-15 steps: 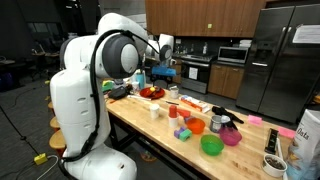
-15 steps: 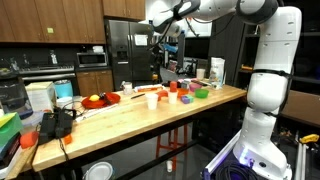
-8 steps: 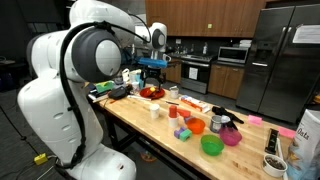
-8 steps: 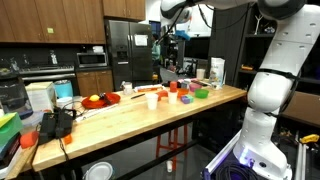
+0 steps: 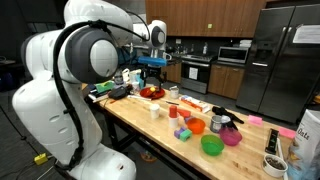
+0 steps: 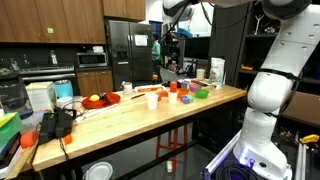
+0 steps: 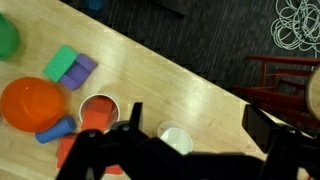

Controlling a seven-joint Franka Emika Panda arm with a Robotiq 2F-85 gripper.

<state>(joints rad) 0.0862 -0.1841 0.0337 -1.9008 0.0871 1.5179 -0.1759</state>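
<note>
My gripper [image 7: 198,125] is open and holds nothing; its two dark fingers frame bare wood far below. It hangs high above the long wooden table [image 7: 210,75], seen in both exterior views [image 5: 154,64] [image 6: 167,42]. Straight under it in the wrist view stands a small white cup [image 7: 177,138]. Left of that is a cup with red inside [image 7: 97,108], then an orange bowl [image 7: 32,103], a green block [image 7: 62,64], a purple block [image 7: 82,69] and a blue block [image 7: 57,130]. The white cup [image 6: 152,100] also shows near the table's front edge.
A red plate with fruit [image 6: 100,99] and a black device [image 6: 55,122] lie along the table. Toward one end are a green bowl [image 5: 211,145], a pink bowl [image 5: 231,136], a dark pot [image 5: 218,121] and a white bag [image 5: 305,135]. A red stool [image 7: 285,75] stands beside the table edge.
The arm has swung round at its base and shoulder, carrying the gripper sideways above the table. In the last half second it barely moved. The jaws stayed open.
</note>
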